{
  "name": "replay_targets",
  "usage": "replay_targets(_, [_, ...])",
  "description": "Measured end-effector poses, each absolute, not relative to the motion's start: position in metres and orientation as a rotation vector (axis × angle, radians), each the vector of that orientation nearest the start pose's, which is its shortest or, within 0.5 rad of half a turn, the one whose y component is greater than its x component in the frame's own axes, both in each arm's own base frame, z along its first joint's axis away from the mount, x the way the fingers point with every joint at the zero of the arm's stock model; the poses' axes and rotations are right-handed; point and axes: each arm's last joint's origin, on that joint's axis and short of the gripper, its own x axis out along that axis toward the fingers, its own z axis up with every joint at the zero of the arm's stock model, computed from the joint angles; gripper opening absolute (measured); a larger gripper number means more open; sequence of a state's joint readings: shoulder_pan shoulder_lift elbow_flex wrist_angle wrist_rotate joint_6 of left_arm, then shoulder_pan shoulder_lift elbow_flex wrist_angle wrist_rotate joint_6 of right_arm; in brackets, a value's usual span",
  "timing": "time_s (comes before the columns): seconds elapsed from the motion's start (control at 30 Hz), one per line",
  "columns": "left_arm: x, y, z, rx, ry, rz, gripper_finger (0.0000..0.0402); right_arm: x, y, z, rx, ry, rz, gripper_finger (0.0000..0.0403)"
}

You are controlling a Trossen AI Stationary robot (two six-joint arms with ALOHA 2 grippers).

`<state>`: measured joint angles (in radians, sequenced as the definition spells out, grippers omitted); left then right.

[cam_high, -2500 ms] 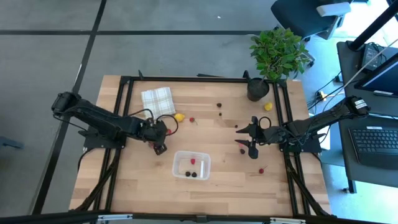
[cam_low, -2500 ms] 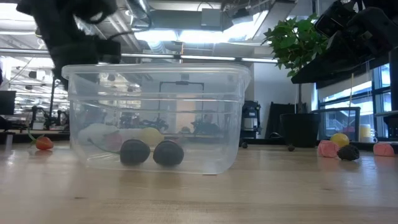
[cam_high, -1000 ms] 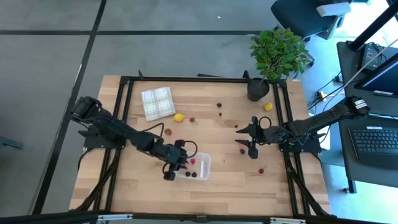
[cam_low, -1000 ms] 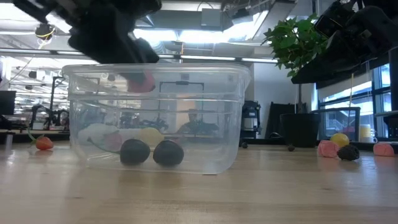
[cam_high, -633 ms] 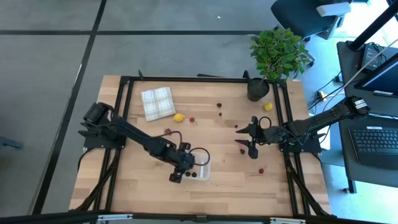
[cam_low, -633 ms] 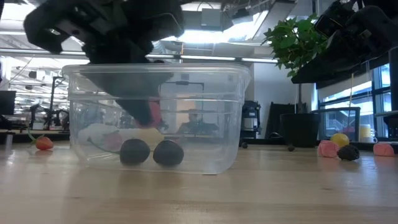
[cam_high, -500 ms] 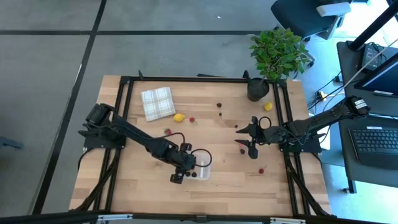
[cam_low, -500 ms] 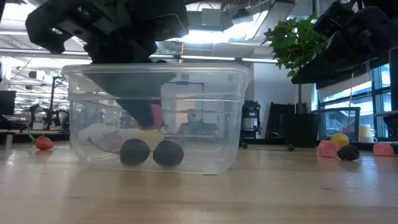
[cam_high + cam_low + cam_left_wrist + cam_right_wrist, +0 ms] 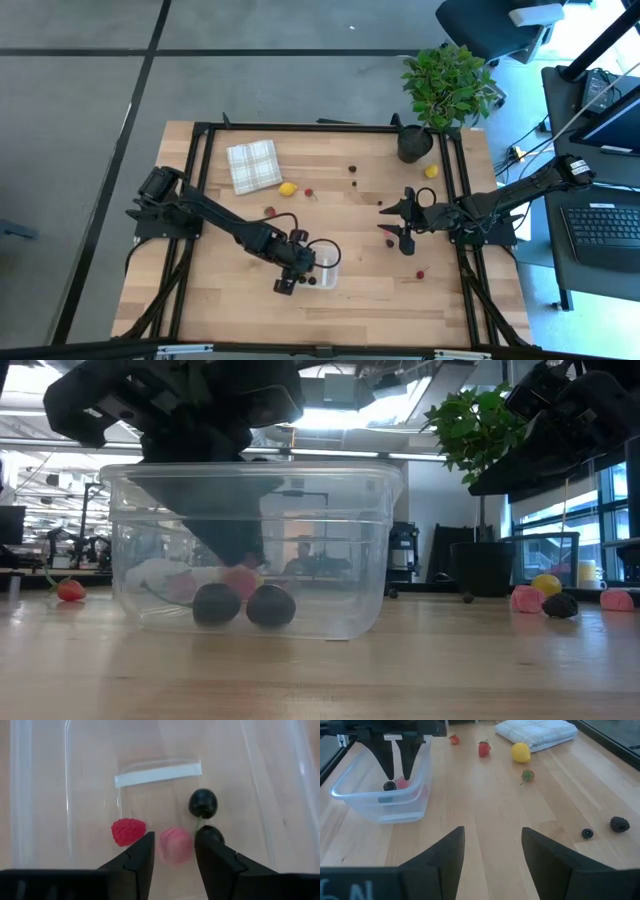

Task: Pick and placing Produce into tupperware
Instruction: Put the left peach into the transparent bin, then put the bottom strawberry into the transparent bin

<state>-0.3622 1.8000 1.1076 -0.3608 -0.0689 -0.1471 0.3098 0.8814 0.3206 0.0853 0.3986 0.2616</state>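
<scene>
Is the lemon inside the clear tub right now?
No, the lemon lies on the bare table beside the checked cloth, well away from the tub, which holds only berries.

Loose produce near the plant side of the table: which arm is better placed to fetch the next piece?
The right. Its open hand hovers beside the dark berries, while the left hand is down inside the tupperware, open over the pink piece.

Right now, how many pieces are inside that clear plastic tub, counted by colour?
Inside the clear tub, as the left wrist view shows it:
Red raspberry: 1
Pink piece: 1
Dark berries: 2
Total: 4
</scene>
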Motion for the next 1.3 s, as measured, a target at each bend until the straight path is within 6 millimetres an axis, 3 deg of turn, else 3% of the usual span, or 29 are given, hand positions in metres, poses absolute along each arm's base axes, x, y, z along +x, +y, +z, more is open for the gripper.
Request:
replay_targets(0.23, [0.330,-0.123,0.166,0.119,1.071,-0.200,0.0176,0.171,0.043,0.184,0.092,0.431,-0.145,0.0198])
replay_targets(0.4, [0.324,-0.123,0.183,0.144,1.033,-0.211,0.0225,0.171,0.043,0.184,0.111,0.430,-0.149,0.0198])
replay_targets(0.53, [0.315,-0.122,0.209,0.152,0.959,-0.201,0.0244,0.170,0.043,0.184,0.115,0.438,-0.152,0.0198])
replay_targets(0.73, [0.285,-0.112,0.247,0.109,0.950,-0.138,0.0247,0.170,0.043,0.184,0.117,0.438,-0.152,0.0198])
replay_targets(0.83, [0.262,-0.106,0.258,0.105,0.955,-0.042,0.0248,0.170,0.043,0.184,0.117,0.438,-0.152,0.0198])
replay_targets(0.93, [0.235,-0.101,0.253,0.097,0.974,0.027,0.0248,0.170,0.043,0.184,0.113,0.439,-0.151,0.0198])
replay_targets(1.1, [0.195,-0.097,0.225,0.000,1.020,0.075,0.0248,0.170,0.043,0.183,0.110,0.440,-0.151,0.0198])
replay_targets(1.3, [0.167,-0.088,0.185,-0.015,1.115,0.137,0.0248,0.170,0.043,0.183,0.107,0.440,-0.150,0.0198])
